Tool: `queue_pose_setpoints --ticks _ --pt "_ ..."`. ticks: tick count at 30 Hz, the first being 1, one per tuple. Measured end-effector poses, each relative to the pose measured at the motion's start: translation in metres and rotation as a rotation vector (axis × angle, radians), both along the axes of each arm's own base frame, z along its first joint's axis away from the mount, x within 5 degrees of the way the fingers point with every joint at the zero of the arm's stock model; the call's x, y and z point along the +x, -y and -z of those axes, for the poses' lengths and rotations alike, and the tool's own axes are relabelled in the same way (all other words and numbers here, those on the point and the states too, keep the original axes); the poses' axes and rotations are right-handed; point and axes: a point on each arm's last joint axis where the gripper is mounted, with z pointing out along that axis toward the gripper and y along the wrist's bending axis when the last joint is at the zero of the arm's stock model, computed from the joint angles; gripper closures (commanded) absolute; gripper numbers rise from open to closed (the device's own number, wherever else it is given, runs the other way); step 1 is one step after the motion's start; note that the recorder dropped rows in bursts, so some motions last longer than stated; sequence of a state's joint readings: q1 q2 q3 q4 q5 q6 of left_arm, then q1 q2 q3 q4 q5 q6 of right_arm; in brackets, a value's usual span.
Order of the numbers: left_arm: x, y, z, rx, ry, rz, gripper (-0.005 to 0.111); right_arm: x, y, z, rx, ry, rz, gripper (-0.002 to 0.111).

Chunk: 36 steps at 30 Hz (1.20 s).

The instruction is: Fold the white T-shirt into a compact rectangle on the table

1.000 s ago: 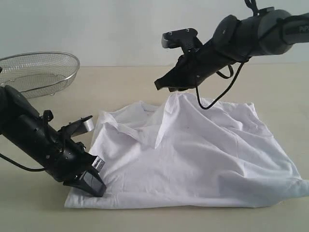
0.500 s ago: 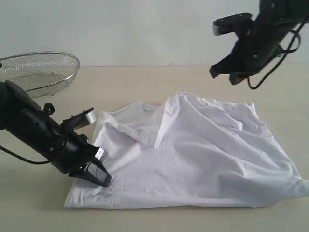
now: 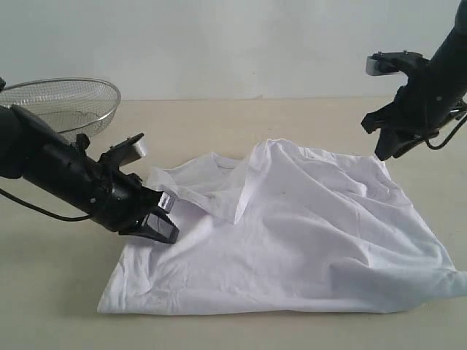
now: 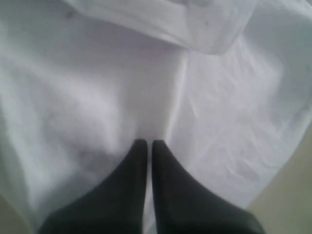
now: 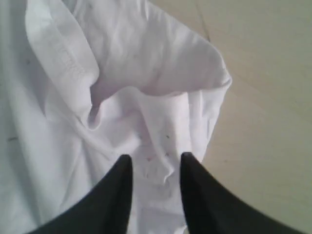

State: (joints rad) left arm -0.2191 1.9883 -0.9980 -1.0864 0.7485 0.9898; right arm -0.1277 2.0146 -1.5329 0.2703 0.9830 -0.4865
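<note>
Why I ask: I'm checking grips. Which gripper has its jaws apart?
The right gripper, up clear of the shirt, jaws apart and empty. The left gripper, down on the shirt, has its jaws shut.

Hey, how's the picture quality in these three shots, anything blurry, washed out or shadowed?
Exterior view: even, soft light, the white T-shirt sharp with gentle grey shading in its folds, no glare. Left wrist view: blurry throughout, cloth washed out, the left gripper a dark soft-edged shape. Right wrist view: sharper, hem stitching readable, but the right gripper is out of focus in the foreground.
</note>
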Motion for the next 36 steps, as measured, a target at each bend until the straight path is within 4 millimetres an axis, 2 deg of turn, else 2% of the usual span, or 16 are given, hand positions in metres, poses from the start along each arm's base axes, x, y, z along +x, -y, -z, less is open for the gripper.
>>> queue_pose_setpoints --ticks 2,7,14,16,19,20,26,33,36 --pt "0.0 0.0 0.006 0.003 -0.018 0.001 0.102 0.002 0.0 0.004 0.001 0.002 0.0 0.058" --pt "-0.001 0.001 0.007 -0.003 -0.031 0.007 0.102 0.008 0.0 0.023 0.017 -0.006 0.015 0.068" --pt "-0.002 0.001 0.007 -0.008 -0.035 0.009 0.102 0.018 0.001 0.051 0.021 -0.003 0.041 0.069" --pt "-0.002 0.001 0.007 -0.008 -0.035 0.01 0.102 0.019 0.002 0.055 0.02 0.003 0.047 0.08" --pt "-0.002 0.001 0.007 -0.009 -0.036 0.011 0.102 0.022 0.002 0.059 0.017 0.014 0.054 0.108" --pt "-0.002 0.001 0.007 -0.009 -0.036 0.011 0.102 0.022 0.002 0.06 0.015 0.019 0.056 0.108" --pt "-0.002 0.001 0.007 -0.007 -0.033 0.008 0.102 0.023 0.004 0.059 -0.004 0.03 0.051 0.109" --pt "-0.001 0.001 0.007 -0.006 -0.035 0.005 0.102 0.022 0.01 0.023 -0.072 0.124 0.112 0.109" --pt "-0.001 0.001 0.007 -0.006 -0.038 0.001 0.102 0.022 0.016 0.019 -0.115 0.141 0.163 0.109"
